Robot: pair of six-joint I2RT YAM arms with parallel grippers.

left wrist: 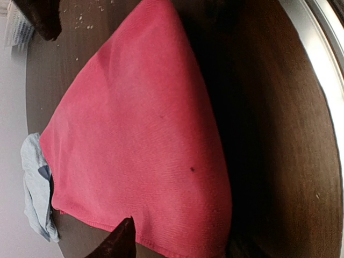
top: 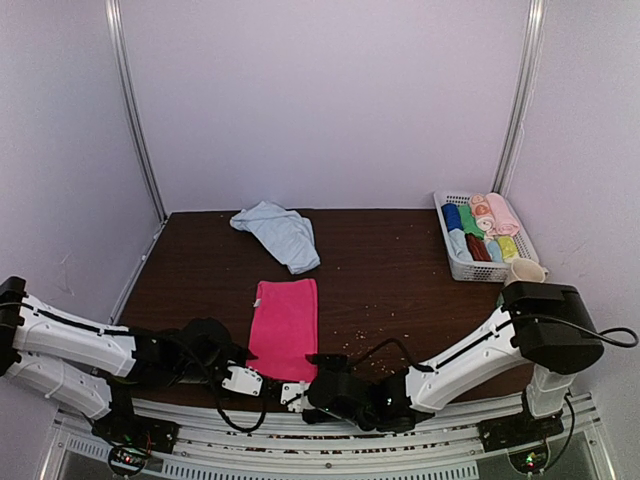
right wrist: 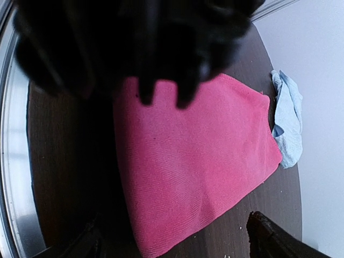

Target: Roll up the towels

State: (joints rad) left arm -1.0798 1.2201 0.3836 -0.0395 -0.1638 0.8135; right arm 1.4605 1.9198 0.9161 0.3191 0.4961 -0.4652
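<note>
At the table's (top: 400, 290) near edge, the left gripper (top: 243, 380) and right gripper (top: 294, 393) flank the near hem of the flat magenta towel (top: 285, 325) from overhead. The wrist views show both claws spread wide over the cloth. A blurred dark mass fills the top of the right wrist view. The pale blue towel (top: 280, 235) lies crumpled near the far edge. The overhead view shows the basket (top: 455, 265) in the far right corner.
</note>
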